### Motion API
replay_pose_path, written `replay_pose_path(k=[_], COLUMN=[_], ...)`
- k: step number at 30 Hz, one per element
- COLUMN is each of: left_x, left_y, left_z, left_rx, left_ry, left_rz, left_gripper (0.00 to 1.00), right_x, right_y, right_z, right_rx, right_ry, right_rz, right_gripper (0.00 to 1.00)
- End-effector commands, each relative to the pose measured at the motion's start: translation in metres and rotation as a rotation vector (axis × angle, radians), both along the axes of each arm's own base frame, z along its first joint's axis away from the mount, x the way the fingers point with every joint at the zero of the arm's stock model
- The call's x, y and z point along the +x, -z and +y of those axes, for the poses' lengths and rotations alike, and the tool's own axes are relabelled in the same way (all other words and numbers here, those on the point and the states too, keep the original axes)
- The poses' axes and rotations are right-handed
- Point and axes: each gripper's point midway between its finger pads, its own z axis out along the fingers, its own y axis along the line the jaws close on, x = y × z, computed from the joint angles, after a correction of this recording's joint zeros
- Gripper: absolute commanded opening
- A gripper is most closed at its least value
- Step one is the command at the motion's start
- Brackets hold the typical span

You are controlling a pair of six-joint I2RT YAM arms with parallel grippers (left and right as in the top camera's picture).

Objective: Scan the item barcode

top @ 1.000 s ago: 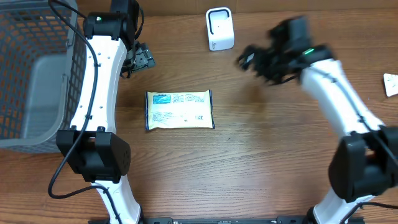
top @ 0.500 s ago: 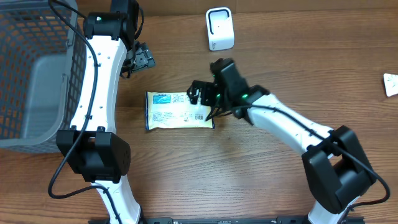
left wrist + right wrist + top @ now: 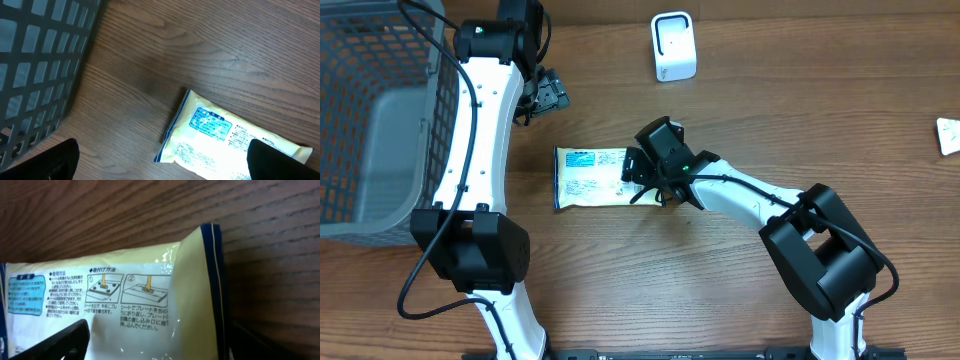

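Wooden desk [image 3: 740, 280]: carries all items. Grey mesh basket [image 3: 380, 110]: stands at the left edge. Yellow packet [image 3: 590, 178]: lies flat near the desk centre, printed side up, well apart from the basket. White scanner [image 3: 673, 46]: stands upright at the far edge, well apart from the packet. Right fingers [image 3: 65, 340]: apart, set astride the packet's right end, one over the printed face, the other beyond the blue seam. Left fingers [image 3: 45, 162]: wide apart, holding nothing, above the desk between basket and packet.
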Motion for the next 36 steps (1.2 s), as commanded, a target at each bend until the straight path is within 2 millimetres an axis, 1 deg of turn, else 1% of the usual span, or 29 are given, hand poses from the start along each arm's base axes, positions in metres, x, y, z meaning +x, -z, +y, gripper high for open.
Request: replay_pose_path(k=[1,2,5,6,8,10,13,16,18,20,22,23,25,27,30,32,33,36], left_x=[0.000,0.000,0.000,0.000,0.000,0.000,0.000,0.000,0.000,0.000,0.000,0.000,0.000,0.000,0.000,0.000,0.000,0.000], left_y=[0.004,0.004,0.004,0.004,0.004,0.004,0.004,0.004,0.004,0.004,0.004,0.004,0.004,0.004,0.004,0.004,0.004,0.004], left_z=[-0.003,-0.003,-0.003,-0.003,-0.003,-0.003,-0.003,-0.003,-0.003,-0.003,-0.003,-0.003,-0.003,-0.003,-0.003,-0.003,-0.003,-0.003], left_rx=[-0.003,-0.003,-0.003,-0.003,-0.003,-0.003,-0.003,-0.003,-0.003,-0.003,-0.003,-0.003,-0.003,-0.003,-0.003,-0.003,-0.003,-0.003], left_ry=[0.008,0.008,0.008,0.008,0.008,0.008,0.008,0.008,0.008,0.008,0.008,0.008,0.008,0.008,0.008,0.008,0.008,0.008], left_rz=[0.011,0.011,0.011,0.011,0.011,0.011,0.011,0.011,0.011,0.011,0.010,0.010,0.010,0.010,0.010,0.010,0.010,0.010], left_gripper=[1.00,1.00,1.00,1.00,1.00,1.00,1.00,1.00,1.00,1.00,1.00,1.00,1.00,1.00,1.00,1.00,1.00,1.00], right_x=[-0.012,-0.015,-0.020,-0.022,-0.024,-0.025,-0.024,-0.021,-0.016,-0.007,0.006,0.011,0.021,0.031,0.038,0.041,0.041,0.039], right_y=[0.030,0.036,0.046,0.052,0.060,0.064,0.064,0.060,0.052,0.038,0.013,0.002,-0.027,-0.065,-0.116,-0.147,-0.161,-0.193], right_z=[-0.004,-0.005,-0.007,-0.008,-0.009,-0.011,-0.012,-0.017,-0.024,-0.038,-0.060,-0.068,-0.083,-0.094,-0.107,-0.118,-0.125,-0.137], right_rx=[-0.023,-0.024,-0.023,-0.026,-0.038,-0.045,-0.049,-0.051,-0.060,-0.090,-0.147,-0.168,-0.214,-0.252,-0.294,-0.338,-0.365,-0.436], right_ry=[0.016,0.031,0.061,0.068,0.070,0.071,0.076,0.114,0.141,0.179,0.230,0.238,0.228,0.189,0.150,0.150,0.157,0.142], right_rz=[0.083,0.103,0.148,0.161,0.175,0.182,0.183,0.206,0.224,0.218,0.177,0.151,0.078,-0.017,-0.140,-0.219,-0.258,-0.347], right_gripper=[0.83,0.79,0.75,0.71,0.55,0.36,0.04,0.04,0.04,0.04,0.04,0.04,0.04,0.04,0.04,0.04,0.04,0.04])
